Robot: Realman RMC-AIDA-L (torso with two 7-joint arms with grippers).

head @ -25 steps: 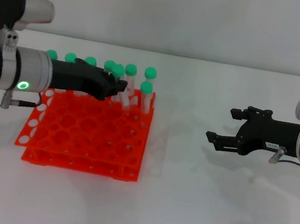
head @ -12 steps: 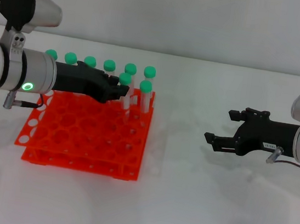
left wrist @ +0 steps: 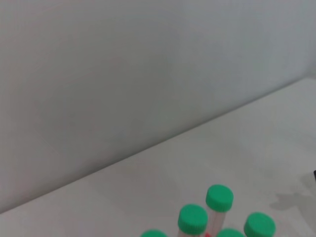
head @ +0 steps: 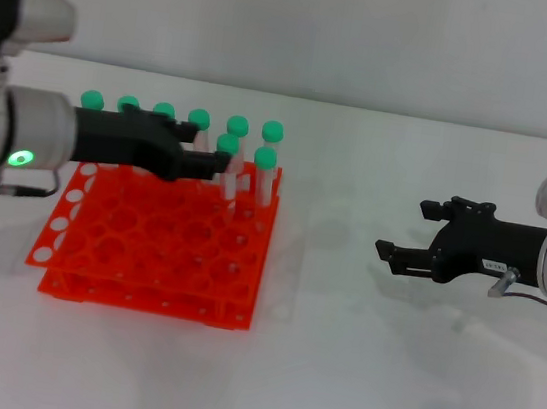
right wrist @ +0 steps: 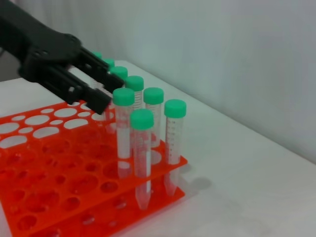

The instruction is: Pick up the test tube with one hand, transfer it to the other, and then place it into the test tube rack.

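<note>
Since the earlier frames, my left gripper [head: 213, 162] is drawing back toward my left, away from the test tube [head: 228, 145], whose cap was at its fingertips. The tube is standing upright in the test tube rack [head: 85, 260], in the second row beside the corner tube [head: 266, 159]. In the right wrist view my left gripper's fingers [right wrist: 91, 96] are parted narrowly and gripping nothing, tips just beside that cap. My right gripper [head: 393, 255] is hovering well apart over the table [head: 352, 376], fingers spread, empty. I am judging the task almost complete: pickup, handover and insertion are done, and only retraction is remaining. My left wrist view is showing caps only, so seating depth is unverifiable there.
</note>
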